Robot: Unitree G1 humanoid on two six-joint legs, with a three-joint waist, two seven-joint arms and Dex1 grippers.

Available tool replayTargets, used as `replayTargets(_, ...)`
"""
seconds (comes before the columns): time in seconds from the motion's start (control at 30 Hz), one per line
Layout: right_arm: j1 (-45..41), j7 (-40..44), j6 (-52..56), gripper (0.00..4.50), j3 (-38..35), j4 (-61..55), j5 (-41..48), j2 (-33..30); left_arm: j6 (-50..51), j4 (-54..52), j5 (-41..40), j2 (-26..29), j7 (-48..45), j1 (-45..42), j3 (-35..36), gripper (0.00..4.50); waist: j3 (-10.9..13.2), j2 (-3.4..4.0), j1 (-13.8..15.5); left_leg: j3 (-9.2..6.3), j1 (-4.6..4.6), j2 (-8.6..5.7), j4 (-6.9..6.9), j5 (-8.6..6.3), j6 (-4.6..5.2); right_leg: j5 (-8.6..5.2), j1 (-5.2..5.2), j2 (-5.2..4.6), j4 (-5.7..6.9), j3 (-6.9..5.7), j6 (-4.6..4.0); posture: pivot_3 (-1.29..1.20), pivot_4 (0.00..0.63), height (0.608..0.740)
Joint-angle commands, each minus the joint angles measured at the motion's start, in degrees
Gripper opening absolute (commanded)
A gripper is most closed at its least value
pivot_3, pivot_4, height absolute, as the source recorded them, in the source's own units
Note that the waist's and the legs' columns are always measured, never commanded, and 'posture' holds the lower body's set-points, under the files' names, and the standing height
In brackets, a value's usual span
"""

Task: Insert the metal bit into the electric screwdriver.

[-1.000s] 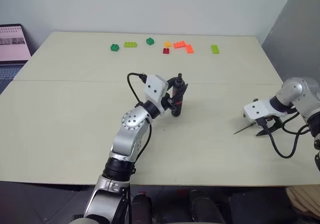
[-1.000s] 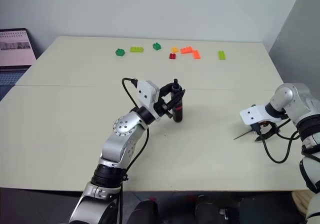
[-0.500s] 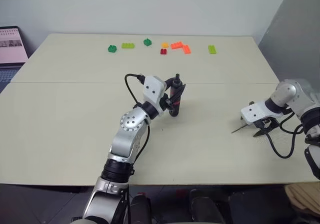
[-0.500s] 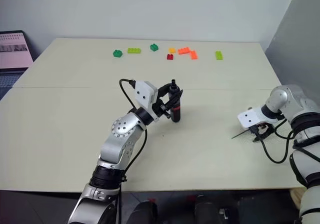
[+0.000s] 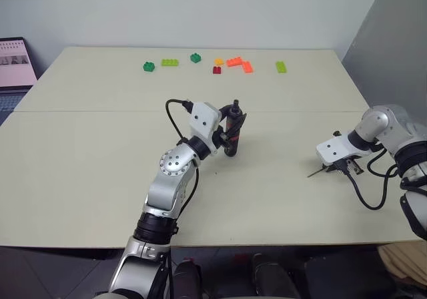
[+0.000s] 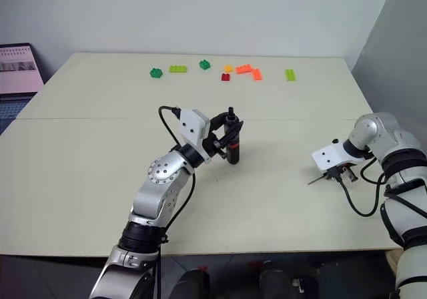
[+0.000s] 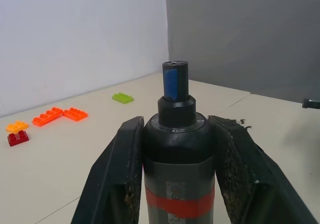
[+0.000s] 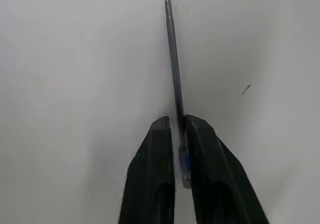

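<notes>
On table [image 5: 100, 152] | right gripper [image 8: 178, 124] pinches metal bit [image 8: 173, 59] | left gripper [image 7: 175, 134] clamps electric screwdriver [image 7: 175, 149], blue-marked tip.

One electric screwdriver [image 5: 231, 129]; one metal bit [image 5: 318, 171]; one worktop [image 5: 87, 159]; two robot arms, each ending in one pair of black jaws; toy bricks along the far side, eight by colour: three green at the left [image 5: 148, 66] [image 5: 169, 63] [image 5: 195, 57], one yellow-orange [image 5: 219, 61], one dark red [image 5: 217, 69], two orange touching [image 5: 235, 61] [image 5: 247, 67], one green apart at the right [image 5: 281, 67]; one screen [image 5: 15, 62] at the left edge
</notes>
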Motion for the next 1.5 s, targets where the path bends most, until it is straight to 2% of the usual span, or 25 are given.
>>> replayTargets(0.03,-0.59,-0.34,-1.01,0.00,-0.71,0.19,-1.00,-0.69,-1.75,-2.37,0.44,0.21,-0.14,-0.57,-0.01,1.64,0.00,0.00,0.00,0.00,0.00,0.00,0.00,0.00,0.00,0.00,0.00,0.00,0.00,0.00,0.00,0.00,0.150,0.740)
replayTargets(0.17,-0.82,-1.07,-1.72,0.00,-1.51,-0.07,-0.58,-0.97,-2.58,-2.03,0.95,0.41,0.17,-0.67,0.15,1.64,0.00,0.00,0.00,0.00,0.00,0.00,0.00,0.00,0.00,0.00,0.00,0.00,-0.01,0.00,0.00,0.00,0.150,0.740)
replayTargets(0.4,1.21,0.29,1.48,0.00,-8.77,-6.91,7.94,-2.10,-3.43,-2.61,3.24,-0.77,4.80,-0.64,1.04,1.64,0.04,0.06,0.08,-0.01,-0.02,-0.01,-0.03,0.00,0.00,0.00,-0.02,-0.01,-0.01,0.01,0.00,0.00,0.150,0.740)
replayTargets(0.6,7.86,-0.52,17.70,0.00,-19.99,-23.76,21.26,-3.03,-2.68,-4.77,4.88,-3.14,9.84,-0.10,1.40,1.64,0.04,0.06,0.44,-0.05,-0.17,-0.02,-0.03,-0.01,0.00,0.00,-0.07,-0.03,-0.07,-0.04,0.00,0.00,0.150,0.740)
replayTargets(0.8,14.85,-11.31,47.67,0.00,-32.63,-46.48,37.44,1.52,-0.89,-6.93,5.42,-5.33,12.81,-1.46,0.77,1.64,0.04,0.06,0.54,-0.16,-0.29,-0.03,-0.01,0.00,0.00,0.00,-0.10,-0.03,-0.05,-0.11,0.00,0.00,0.150,0.740)
replayTargets(0.93,16.38,-23.51,60.37,0.00,-38.75,-56.74,45.28,8.37,-3.17,-5.40,7.99,-6.03,14.45,-1.03,-0.69,1.64,0.04,0.06,0.55,-0.19,-0.29,-0.06,0.00,0.00,0.00,0.00,-0.10,-0.02,-0.03,-0.13,0.00,0.00,0.150,0.740)
replayTargets(1.03,16.13,-32.92,65.29,0.00,-41.61,-62.44,48.90,14.54,-6.14,-3.45,9.82,-6.83,15.36,-0.34,-1.93,1.64,0.04,0.06,0.61,-0.21,-0.35,-0.06,0.00,0.00,0.00,0.01,-0.15,-0.01,-0.02,-0.14,0.01,0.00,0.150,0.740)
replayTargets(1.17,15.65,-41.16,69.81,0.00,-42.71,-67.61,52.27,20.10,-9.19,-0.63,11.67,-7.93,17.08,0.02,-2.66,1.64,0.04,0.06,0.71,-0.22,-0.54,-0.08,-0.01,0.00,0.01,0.01,-0.35,-0.01,-0.04,-0.16,0.02,0.00,0.150,0.740)
replayTargets(1.5,14.61,-51.29,71.69,0.00,-41.95,-70.90,55.54,26.36,-11.72,5.49,14.26,-9.61,21.88,-0.84,-1.53,1.64,0.03,0.07,0.80,-0.20,-0.63,-0.07,-0.06,-0.01,0.02,0.01,-0.51,0.00,-0.02,-0.14,0.02,0.00,0.150,0.740)
